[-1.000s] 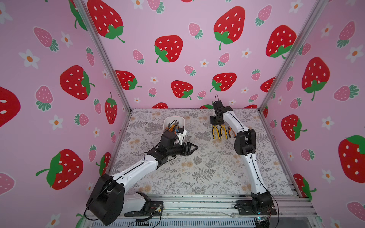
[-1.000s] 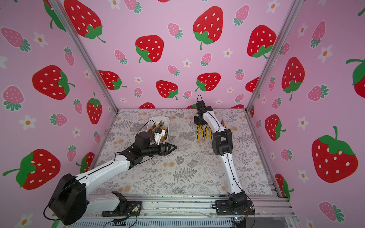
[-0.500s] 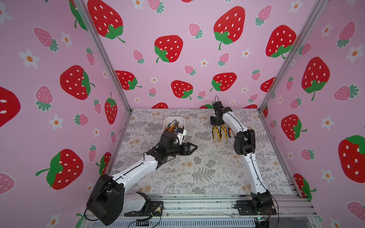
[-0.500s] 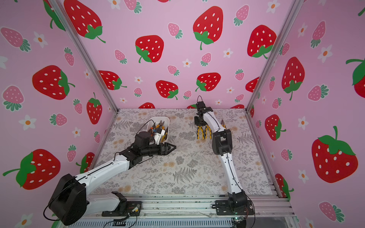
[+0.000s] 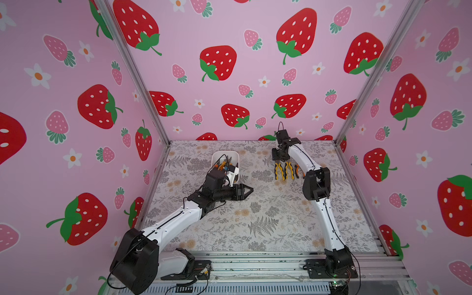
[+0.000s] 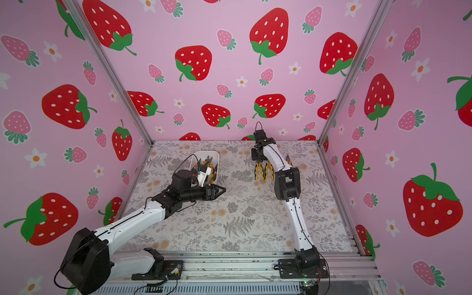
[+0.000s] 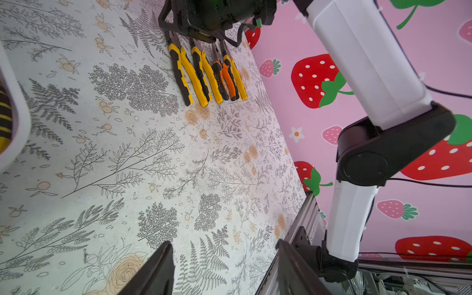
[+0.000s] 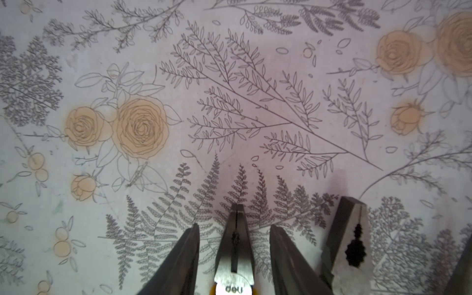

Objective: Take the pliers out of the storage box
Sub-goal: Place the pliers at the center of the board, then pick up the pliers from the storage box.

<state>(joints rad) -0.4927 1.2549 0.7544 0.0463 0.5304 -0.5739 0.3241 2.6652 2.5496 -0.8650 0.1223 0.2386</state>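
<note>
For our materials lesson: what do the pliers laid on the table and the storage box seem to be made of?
Pliers: jaws look like dull grey metal, bare and unpainted; handles seem sleeved in matte yellow, orange and black rubber or plastic. Storage box: apparently smooth white plastic, judging by its rounded moulded rim.

We've got our left tool point(image 5: 247, 190) held fairly level and raised, jaws apart; our right tool point(image 5: 280, 160) points straight down, arm stretched far, jaws parted.

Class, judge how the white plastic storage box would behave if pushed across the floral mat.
The white plastic storage box probably slides rather than tips: it sits low and wide. The orange-handled pliers inside likely weigh it down.
</note>
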